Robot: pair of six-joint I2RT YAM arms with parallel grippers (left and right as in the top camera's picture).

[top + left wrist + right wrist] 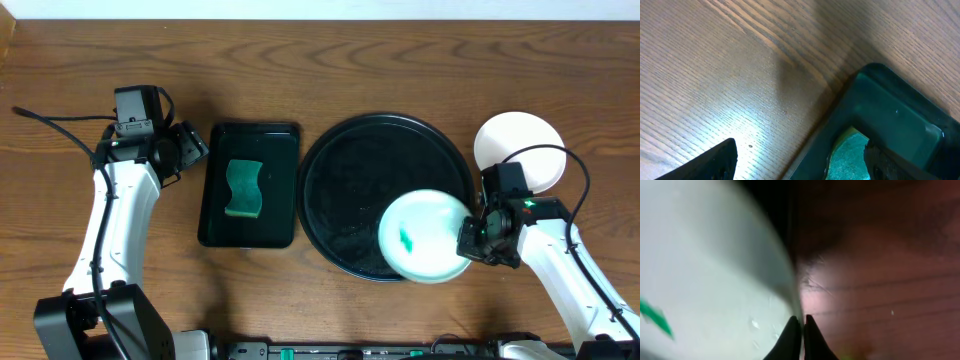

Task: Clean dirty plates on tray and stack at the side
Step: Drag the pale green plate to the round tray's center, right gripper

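Currently your right gripper [472, 240] pinches the thin rim of a round pale-mint plate [420, 235] with a green smear [406, 241], which overhangs the near right rim of the glossy round black tray [335, 170]. A plain white plate [515, 140] sits on the wood-grain table [400, 60] just beside the tray's far right edge. Your left gripper [195, 145] hangs spread wide beside the rectangular tray [215, 215] holding a wavy green sponge [243, 188].

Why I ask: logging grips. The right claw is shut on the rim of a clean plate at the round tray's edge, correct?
No: the plate in the right claw is dirty, with a green smear on it, as the overhead view shows.
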